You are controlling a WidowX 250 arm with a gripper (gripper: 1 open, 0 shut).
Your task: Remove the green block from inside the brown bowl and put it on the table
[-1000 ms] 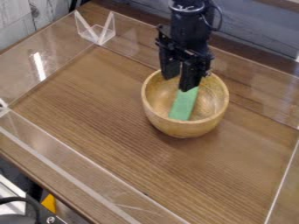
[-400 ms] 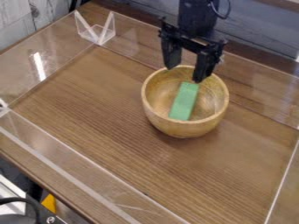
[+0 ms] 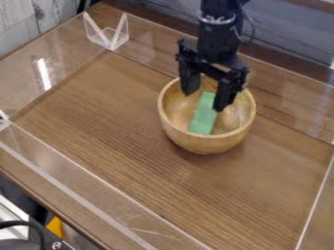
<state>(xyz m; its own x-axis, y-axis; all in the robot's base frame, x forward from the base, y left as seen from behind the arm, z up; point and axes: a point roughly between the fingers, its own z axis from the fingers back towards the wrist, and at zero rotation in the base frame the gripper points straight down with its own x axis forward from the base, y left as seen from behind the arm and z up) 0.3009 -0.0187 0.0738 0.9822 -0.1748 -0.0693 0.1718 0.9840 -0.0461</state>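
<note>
At the far left a clear wall lines the edge of the counter, and a small clear folded piece stands near the back left corner. The counter is dark brown with a wood grain, and more clear wall runs along its near edge. Right of the middle sits the bowl, round, light brown and thick-walled, upright on the counter. Inside it lies the block, a flat bright green bar; it leans with its lower end near the bottom of the hollow and its upper end up toward the far right part of the rim. The black arm comes down from the top edge above the bowl, and the claw points straight down into the bowl's mouth. Its two fingers stand wide apart, one on the left of the block's upper end and one on the right, so the block's top lies between them. The claw holds nothing; whether a finger touches the block cannot be told. At the lower left corner, beyond the counter's edge, dark cables show.
</note>
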